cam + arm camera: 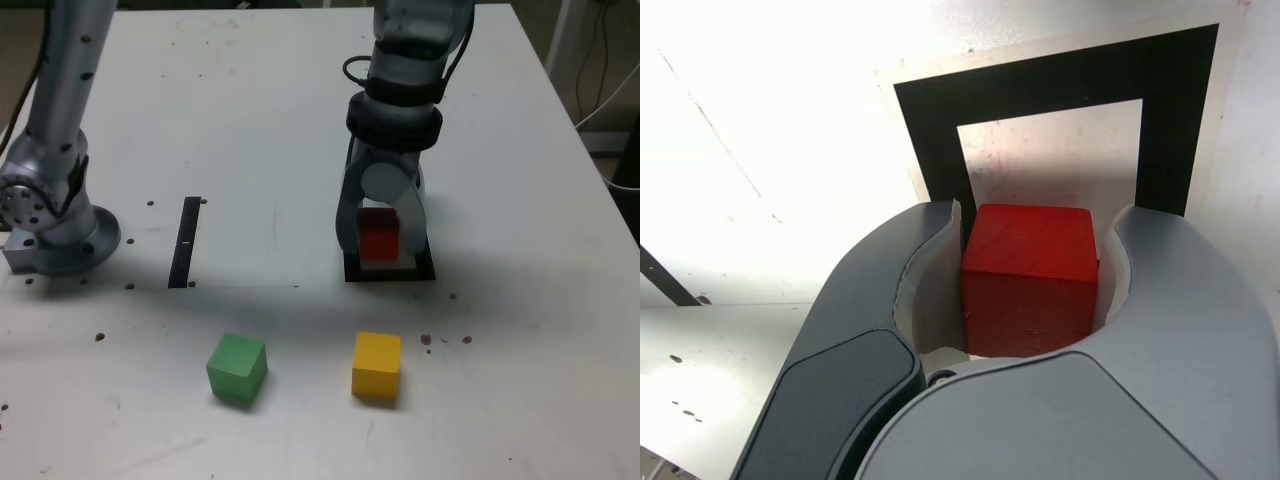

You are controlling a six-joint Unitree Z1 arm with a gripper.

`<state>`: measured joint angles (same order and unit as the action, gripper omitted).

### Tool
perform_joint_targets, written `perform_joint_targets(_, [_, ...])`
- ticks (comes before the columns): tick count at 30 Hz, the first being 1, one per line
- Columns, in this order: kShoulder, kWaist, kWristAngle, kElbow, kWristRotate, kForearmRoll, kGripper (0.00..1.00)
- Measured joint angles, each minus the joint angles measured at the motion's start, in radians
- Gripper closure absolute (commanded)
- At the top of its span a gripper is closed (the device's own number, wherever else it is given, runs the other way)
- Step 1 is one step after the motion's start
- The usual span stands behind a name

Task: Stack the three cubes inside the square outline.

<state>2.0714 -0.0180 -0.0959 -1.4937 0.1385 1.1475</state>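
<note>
Grey fingers (pixel 890 300) of the gripper (pixel 1030 290) are clamping the red cube (pixel 1030 265), one pad pressing each side face, as the wrist view is showing. In the exterior view the gripper (pixel 381 240) is pointing down at the table (pixel 280 120), with the arm's wrist section rising nearly upright above it and leaning slightly toward the exterior view's right. The red cube (pixel 379 233) is sitting square between the jaws, top face level, edges roughly parallel to the black frame; being a cube, it is showing no long axis. It is hanging over the square outline (pixel 390 270), above the pale centre; whether it is touching the surface cannot be told. The yellow cube (pixel 376 366) and the green cube (pixel 237 368) are lying nearer the camera, well apart, the green one turned slightly. A thin black strip (pixel 185 242) is lying toward the exterior view's left, near the arm's base (pixel 60 235).
</note>
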Motion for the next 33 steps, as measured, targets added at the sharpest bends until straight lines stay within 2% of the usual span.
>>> perform_joint_targets(5, [0.007,0.0,0.006,0.0,-0.001,-0.009,0.5])
perform_joint_targets(7, [0.009,0.0,0.009,0.0,-0.002,-0.013,0.4])
perform_joint_targets(11, [0.011,0.0,0.012,0.0,-0.003,-0.016,0.12])
perform_joint_targets(14, [0.011,0.0,0.014,0.0,-0.003,-0.016,0.01])
perform_joint_targets(27, [0.009,0.0,0.015,0.009,-0.003,-0.017,0.0])
perform_joint_targets(33, [-0.045,0.0,0.035,0.014,-0.015,0.006,0.01])
